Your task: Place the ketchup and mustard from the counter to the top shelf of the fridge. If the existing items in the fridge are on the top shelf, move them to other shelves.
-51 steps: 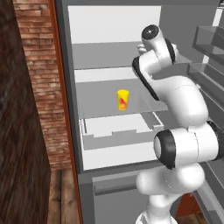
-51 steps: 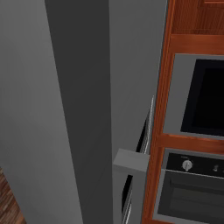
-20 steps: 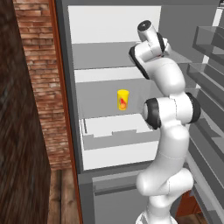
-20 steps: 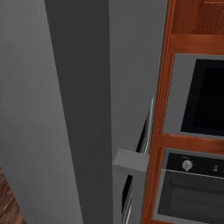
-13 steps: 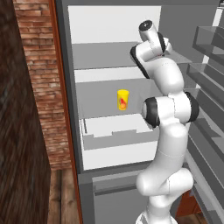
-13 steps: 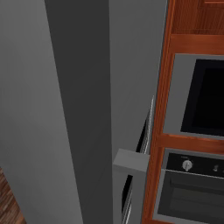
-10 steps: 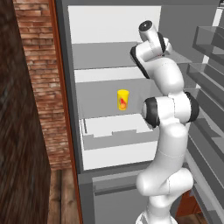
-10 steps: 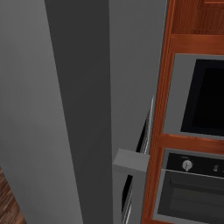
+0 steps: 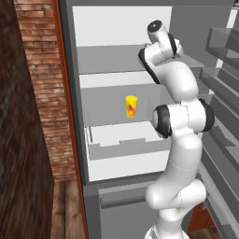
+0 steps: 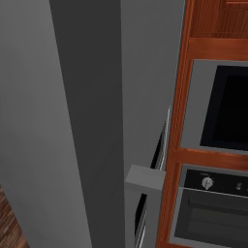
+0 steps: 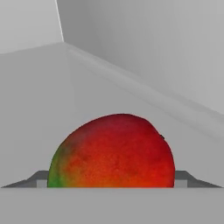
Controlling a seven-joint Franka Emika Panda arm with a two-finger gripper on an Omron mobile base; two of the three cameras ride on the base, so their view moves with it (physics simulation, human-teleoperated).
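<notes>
Reaching in, arm sets gripper on top shelf.
Mango sits between its wide-set jaws, grip unclear; it must go so ketchup and mustard fit.

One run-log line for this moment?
gripper: closing around mango, grip unconfirmed | mango: on fridge shelf | yellow cup: shelf below, untouched
</notes>
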